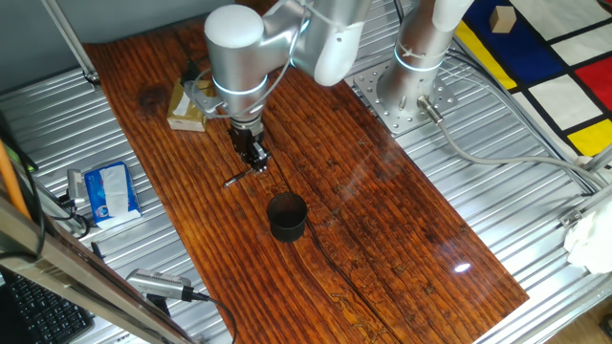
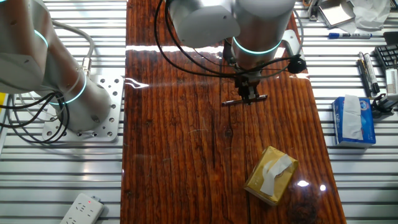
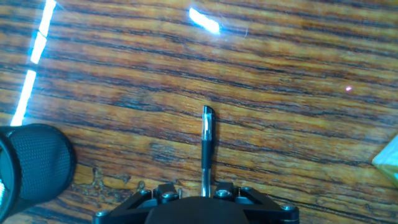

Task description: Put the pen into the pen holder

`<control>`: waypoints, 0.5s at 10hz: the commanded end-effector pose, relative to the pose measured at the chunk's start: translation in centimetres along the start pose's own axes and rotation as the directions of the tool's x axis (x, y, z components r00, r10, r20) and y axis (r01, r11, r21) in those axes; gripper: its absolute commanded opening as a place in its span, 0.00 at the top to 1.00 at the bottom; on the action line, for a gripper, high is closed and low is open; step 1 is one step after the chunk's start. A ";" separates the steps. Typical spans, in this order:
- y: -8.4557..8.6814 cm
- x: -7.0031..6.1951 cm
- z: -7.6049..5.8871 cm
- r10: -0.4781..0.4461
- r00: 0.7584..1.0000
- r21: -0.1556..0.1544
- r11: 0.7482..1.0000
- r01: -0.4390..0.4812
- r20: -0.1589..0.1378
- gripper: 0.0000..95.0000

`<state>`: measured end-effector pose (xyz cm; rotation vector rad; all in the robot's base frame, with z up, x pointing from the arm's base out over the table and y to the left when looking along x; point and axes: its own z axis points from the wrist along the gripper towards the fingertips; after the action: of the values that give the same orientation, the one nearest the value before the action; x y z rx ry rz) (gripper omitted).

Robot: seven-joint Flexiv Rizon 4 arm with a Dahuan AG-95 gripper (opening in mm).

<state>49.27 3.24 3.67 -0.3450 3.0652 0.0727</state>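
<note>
My gripper [image 1: 255,162] points down over the wooden table and is shut on the pen [image 1: 237,179], a thin dark and silvery stick that lies level and sticks out sideways from the jaws. The other fixed view shows the pen [image 2: 244,99] crosswise under the gripper [image 2: 249,94]. In the hand view the pen [image 3: 207,143] runs out from between the jaws of the gripper [image 3: 204,186]. The pen holder [image 1: 287,217], a short black cup, stands upright on the table a short way in front of the gripper, and at the lower left of the hand view [image 3: 34,165]. The arm hides it in the other fixed view.
A tan cardboard box [image 1: 186,107] [image 2: 270,175] lies on the table beyond the gripper. A blue tissue pack [image 1: 107,191] [image 2: 353,120] and a silver tool with a cable [image 1: 158,285] lie off the wood. The arm's base plate [image 1: 402,96] is bolted beside the table.
</note>
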 end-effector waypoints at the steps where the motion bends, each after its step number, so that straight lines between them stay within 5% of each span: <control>1: 0.0 0.0 -0.1 -0.007 1.000 -0.001 1.000 0.007 0.000 0.60; 5: 0.0 0.0 -0.1 -0.021 1.000 -0.001 1.000 0.021 -0.006 0.60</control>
<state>49.25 3.24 3.74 -0.3765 3.0673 0.0697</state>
